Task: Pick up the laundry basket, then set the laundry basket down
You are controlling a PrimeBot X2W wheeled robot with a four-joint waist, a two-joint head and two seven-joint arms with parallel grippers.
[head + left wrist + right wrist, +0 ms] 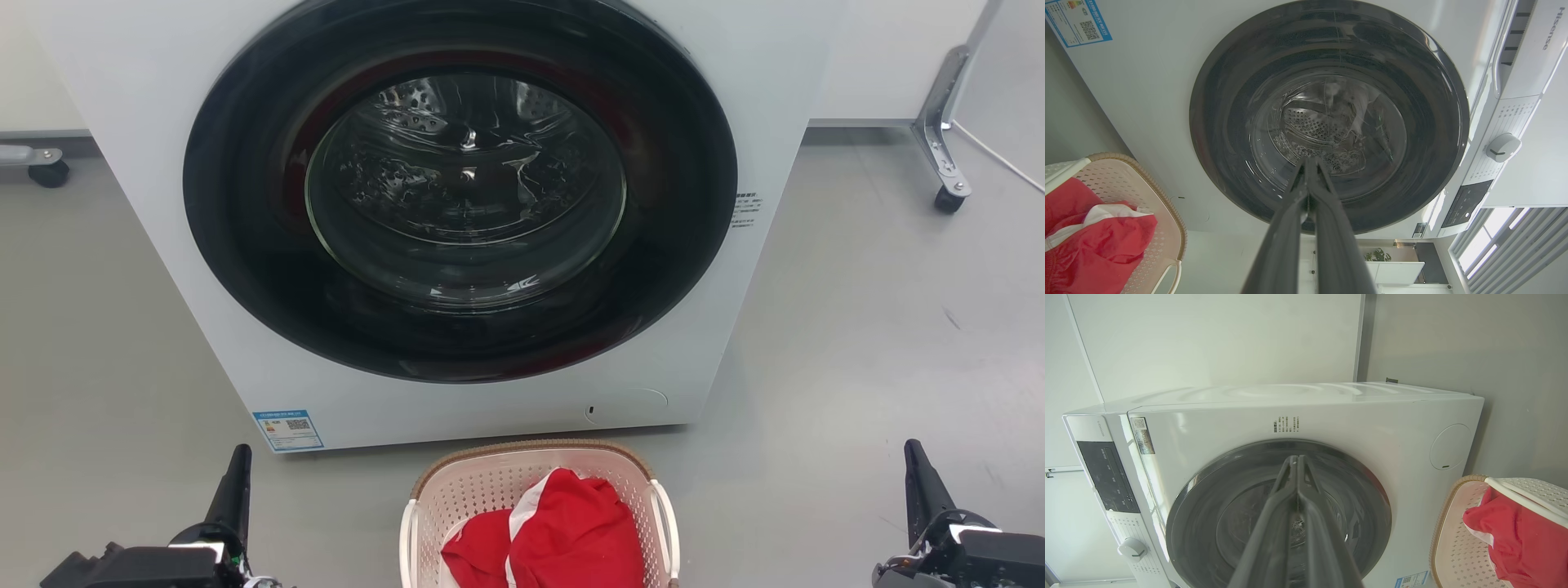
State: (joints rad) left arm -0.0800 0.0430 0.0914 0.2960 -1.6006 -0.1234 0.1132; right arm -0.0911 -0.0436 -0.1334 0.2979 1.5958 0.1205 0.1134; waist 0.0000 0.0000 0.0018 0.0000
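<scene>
Grey floor (857, 327), bare concrete look. White front-loading washer (163, 122) stands at the back, its dark round door shut.

Left: left gripper (241, 457) low over the floor's near left edge, well apart from the basket. Fingers pressed together to one point, holding nothing.

Centre: laundry basket (490, 482) sits upright on the floor, just in front of the washer's base, apart from it by a narrow strip. Brown rim faces the washer, with a white handle (406, 531) on each side. Red cloth (571, 523) with a white band is heaped inside, piled more toward the basket's right.

Right: right gripper (916, 457) low over the near right edge, also well clear. Its fingers meet at the tip, nothing between them.

Stage: a basket on the floor with both grippers clear fits one waiting to be lifted as well as one already put down. Cannot tell which.

Risks, as judged:
- An uneven load would tip the basket rightward if carried by one handle, and the cloth could slide out.
- Thin, smooth handles could slip off pinched fingertips.
- An arm swinging inward could shove the light basket into the washer.
</scene>
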